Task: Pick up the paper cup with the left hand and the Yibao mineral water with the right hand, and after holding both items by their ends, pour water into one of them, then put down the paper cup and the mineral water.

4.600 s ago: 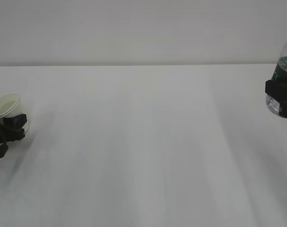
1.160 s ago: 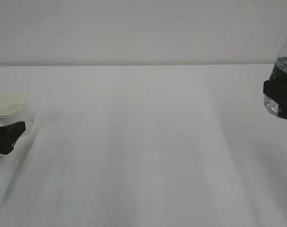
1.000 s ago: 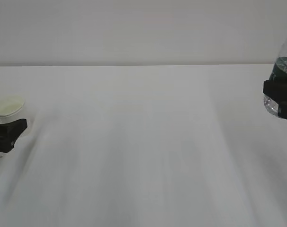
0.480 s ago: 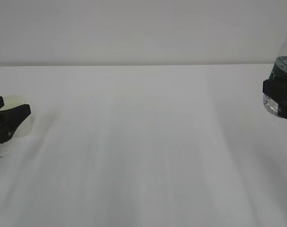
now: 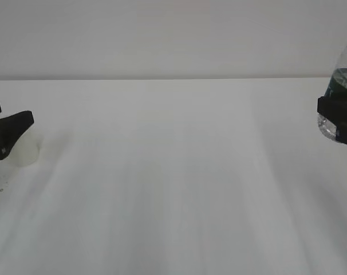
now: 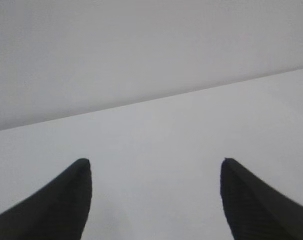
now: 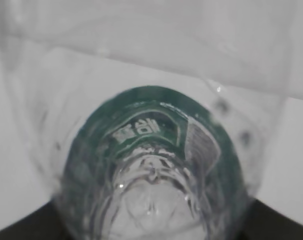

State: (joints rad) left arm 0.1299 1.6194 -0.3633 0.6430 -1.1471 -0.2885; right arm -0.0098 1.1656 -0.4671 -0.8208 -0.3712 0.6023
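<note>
At the far left edge of the table point(image 5: 173, 189) the paper cup point(image 5: 26, 150) stands on its base, only its lower white side showing behind the dark tip of my left hand point(image 5: 4, 137). That hand is spread wide: in its own wrist view the two black fingers point(image 6: 56, 205) stand well apart with nothing but bare tabletop between them, so I hold nothing there. The cup itself does not show in that wrist view, and from the outside camera I cannot say for sure whether a finger brushes its rim or just passes in front of it; it looks let go.

Over at the right edge, the Yibao mineral water point(image 5: 344, 86) is up off the table, upright or close to it, its green label band just above the black clamp of my right hand point(image 5: 339, 117). My right hand is pinching the bottle around its lower part; the wrist camera looks down through the clear upper body point(image 7: 151, 170).

Judging from how things lie, the cup's half of the putting-down appears done: it stands on the table and my left fingers are off it. What is left is to lower the bottle onto the table and release it. Whether water has gone into the cup I cannot tell, since its inside is hidden.
</note>
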